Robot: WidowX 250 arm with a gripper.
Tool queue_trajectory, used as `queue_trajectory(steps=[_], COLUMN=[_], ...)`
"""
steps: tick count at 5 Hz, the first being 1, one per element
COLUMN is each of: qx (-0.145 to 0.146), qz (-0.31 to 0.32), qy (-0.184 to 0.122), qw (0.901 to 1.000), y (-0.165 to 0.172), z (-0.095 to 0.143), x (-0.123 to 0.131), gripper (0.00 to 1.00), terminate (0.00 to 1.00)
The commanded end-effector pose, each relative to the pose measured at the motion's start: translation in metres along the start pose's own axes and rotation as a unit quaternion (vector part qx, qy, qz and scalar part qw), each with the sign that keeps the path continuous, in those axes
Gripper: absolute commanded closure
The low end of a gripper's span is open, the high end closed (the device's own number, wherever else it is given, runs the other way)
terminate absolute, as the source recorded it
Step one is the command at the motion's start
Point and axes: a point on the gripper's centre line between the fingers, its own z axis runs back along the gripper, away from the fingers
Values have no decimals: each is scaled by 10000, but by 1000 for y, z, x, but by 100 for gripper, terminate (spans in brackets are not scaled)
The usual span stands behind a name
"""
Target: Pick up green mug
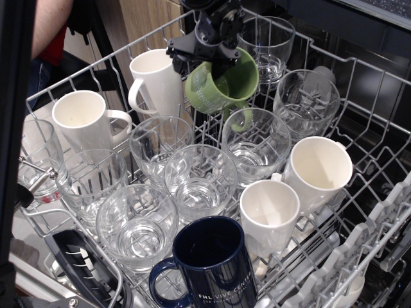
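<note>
The green mug (239, 82) lies tilted in the back middle of the dishwasher rack (363, 66), its mouth facing up and right, its handle pointing down at the front. My gripper (198, 62) is at the mug's upper left rim. One finger (221, 66) reaches inside the mouth and the other (176, 54) is outside the mug's left wall. The jaws stand apart around that wall and do not look clamped. The mug still rests in the rack.
A tall white mug (154, 80) stands just left of the gripper. Clear glasses (257, 138) crowd the middle and back. More white mugs (318, 170) and a navy blue mug (215, 260) sit in front. A person (48, 29) stands at the upper left.
</note>
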Motion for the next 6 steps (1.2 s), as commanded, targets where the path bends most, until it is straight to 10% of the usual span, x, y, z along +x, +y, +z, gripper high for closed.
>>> queue_trajectory(steps=[1, 6], qx=[-219, -1062], qz=[437, 429], qy=[-543, 1013], qw=[9973, 9882], y=[8, 34], z=[9, 86], x=[33, 77], gripper=[100, 100], terminate=[0, 0])
